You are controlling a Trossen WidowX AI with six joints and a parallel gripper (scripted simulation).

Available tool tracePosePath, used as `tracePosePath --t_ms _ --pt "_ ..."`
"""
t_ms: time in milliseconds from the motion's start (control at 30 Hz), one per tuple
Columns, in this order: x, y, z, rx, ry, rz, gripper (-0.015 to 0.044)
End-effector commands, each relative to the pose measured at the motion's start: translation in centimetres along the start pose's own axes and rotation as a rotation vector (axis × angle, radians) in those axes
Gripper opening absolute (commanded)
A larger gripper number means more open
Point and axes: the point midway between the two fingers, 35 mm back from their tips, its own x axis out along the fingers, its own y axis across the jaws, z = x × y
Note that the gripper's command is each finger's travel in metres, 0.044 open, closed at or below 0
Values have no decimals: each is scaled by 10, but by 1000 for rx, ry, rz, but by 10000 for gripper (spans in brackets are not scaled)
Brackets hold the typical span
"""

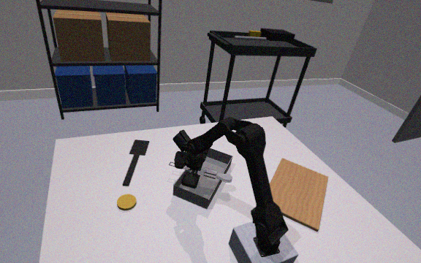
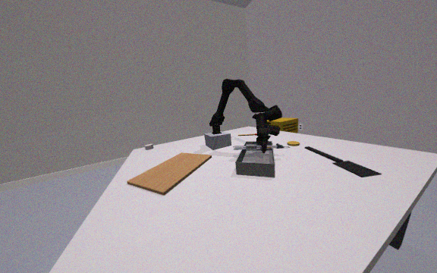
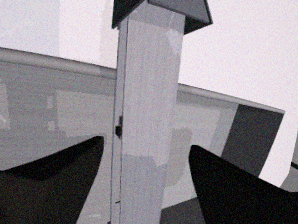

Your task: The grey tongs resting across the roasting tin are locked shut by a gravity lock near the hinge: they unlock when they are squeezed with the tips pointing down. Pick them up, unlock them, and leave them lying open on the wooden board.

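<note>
The black pincer (image 1: pixel 190 179) (image 2: pixel 264 149) (image 3: pixel 147 148) points down over the roasting tin (image 1: pixel 192 196) (image 2: pixel 256 168) (image 3: pixel 252 140), its fingers standing fairly wide with nothing gripped. From the wrist I can see the grey tongs (image 1: pixel 210 175) (image 2: pixel 240 149) (image 3: pixel 150 100) running between the two fingertips, a gap showing on either side. They rest crosswise on the tin, their ends reaching past its long sides; one end looks toward the wooden board, the other toward the spatula's side.

The arm (image 1: pixel 258 164) (image 2: pixel 222 104) arches back to a grey block (image 1: pixel 241 245) (image 2: pixel 218 141) on the counter (image 1: pixel 86 234) (image 2: pixel 241 220) (image 3: pixel 250 45). The wooden board (image 1: pixel 300 193) (image 2: pixel 171 172) lies flat, well apart from the tongs, alongside the counter edge that runs from the corner nearest the black cart (image 1: pixel 272 50). Across the tin, toward the opposite edge, there's a black spatula (image 1: pixel 139 147) (image 2: pixel 356 168), its blade toward the corner nearest the shelf rack (image 1: pixel 104 63). A round yellow disc (image 1: pixel 126 201) (image 2: pixel 293 143) sits near its handle end, by that same edge.
</note>
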Motion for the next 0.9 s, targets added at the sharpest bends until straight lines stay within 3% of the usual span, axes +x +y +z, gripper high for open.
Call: tracePosePath --t_ms 0,200,400,767,867 --pt "10 2 -2 -9 4 6 260" --pt "11 2 -2 -9 4 6 260" --pt "8 1 -1 -1 3 1 102" --pt "8 1 -1 -1 3 1 29" --pt "8 1 -1 -1 3 1 -50"
